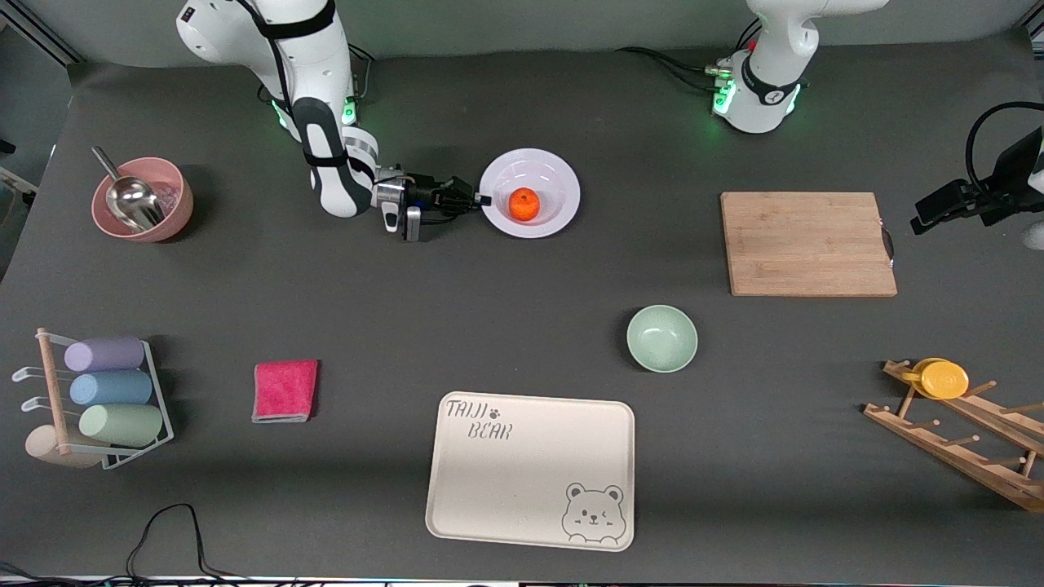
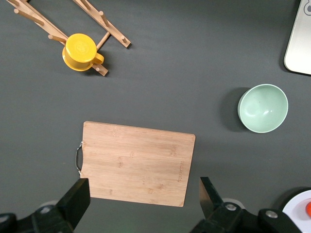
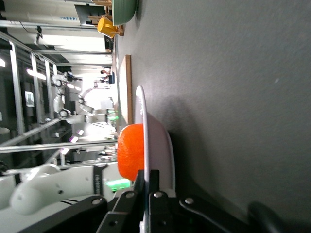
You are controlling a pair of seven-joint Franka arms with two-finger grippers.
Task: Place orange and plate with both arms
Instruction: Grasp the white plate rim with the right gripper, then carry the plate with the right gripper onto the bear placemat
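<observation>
My right gripper point(image 1: 481, 199) pinching the plate point(image 1: 563, 183) rim, seemingly on the table, orange point(image 1: 524, 205) in its centre, my left gripper point(image 2: 141, 206) spread, waiting over the cutting board point(image 2: 136, 162)

surface point(image 1: 489, 326): dark grey, matt, looks like a soft mat
plate point(image 1: 563, 175): pale lavender-white, smooth, slight sheen
orange point(image 1: 524, 205): bright, finely dimpled skin
cutting board point(image 1: 807, 243): light wood, visible grain, matt, with a metal loop handle
green bowl point(image 1: 661, 337): mint, smooth, matt plastic look
tray point(image 1: 530, 469): cream, smooth, low sheen
scoop point(image 1: 130, 198): shiny metal
towel point(image 1: 285, 390): pink, fuzzy cloth
peg rack point(image 1: 962, 436): bare wood
</observation>
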